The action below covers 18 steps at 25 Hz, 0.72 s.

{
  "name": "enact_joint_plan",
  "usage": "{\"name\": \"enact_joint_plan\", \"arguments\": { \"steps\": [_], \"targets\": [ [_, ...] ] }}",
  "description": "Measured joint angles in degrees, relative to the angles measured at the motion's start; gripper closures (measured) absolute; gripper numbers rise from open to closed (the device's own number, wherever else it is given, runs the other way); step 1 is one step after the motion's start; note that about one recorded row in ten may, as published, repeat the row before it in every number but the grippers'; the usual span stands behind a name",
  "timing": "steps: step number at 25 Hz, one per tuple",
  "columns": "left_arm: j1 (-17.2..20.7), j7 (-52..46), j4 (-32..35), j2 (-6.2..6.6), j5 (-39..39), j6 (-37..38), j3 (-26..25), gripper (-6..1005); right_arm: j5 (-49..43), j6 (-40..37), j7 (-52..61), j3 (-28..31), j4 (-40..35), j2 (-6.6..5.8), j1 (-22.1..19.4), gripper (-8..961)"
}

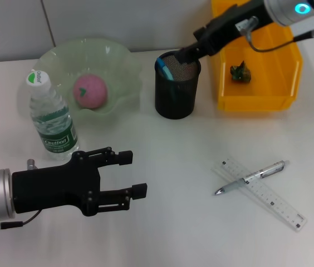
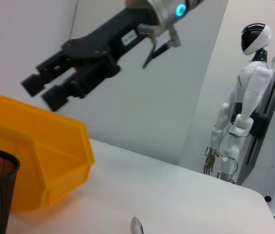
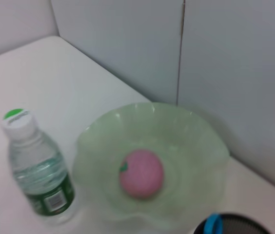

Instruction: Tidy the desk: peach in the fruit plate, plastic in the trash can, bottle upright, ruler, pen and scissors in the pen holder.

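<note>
A pink peach (image 1: 90, 92) lies in the pale green fruit plate (image 1: 121, 61). The water bottle (image 1: 51, 119) stands upright beside the plate. A black mesh pen holder (image 1: 177, 92) holds scissors, of which only the blue handle (image 1: 165, 69) shows. My right gripper (image 1: 184, 55) hovers over the holder's rim, open with nothing between its fingers. Crumpled green plastic (image 1: 240, 73) sits in the yellow bin (image 1: 257, 97). A clear ruler (image 1: 268, 197) and a silver pen (image 1: 251, 178) lie crossed on the table. My left gripper (image 1: 136, 173) is open, low at the front left.
The white table meets a grey wall behind the plate and bin. In the left wrist view a white humanoid robot (image 2: 242, 107) stands beyond the table's far edge. The pen and ruler lie well right of my left gripper.
</note>
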Motion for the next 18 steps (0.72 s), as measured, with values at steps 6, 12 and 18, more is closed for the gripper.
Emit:
{"name": "enact_joint_plan", "arguments": {
  "steps": [6,12,18],
  "targets": [
    [0.1,-0.1,0.0,0.0,0.0,0.3,0.0,214,-2.3,-11.1,9.8,-2.9,-8.5,0.17,-4.2,254],
    [0.1,0.1,0.1,0.02,0.0,0.3,0.0,214,-9.9,-18.9,19.3,-8.7,-10.9,0.38,-6.0,255],
    [0.1,0.5,0.1,0.28,0.0,0.3,0.1,214,-12.2,-18.7,22.7,-12.3,-4.9,0.48,-6.6,257]
  ]
}}
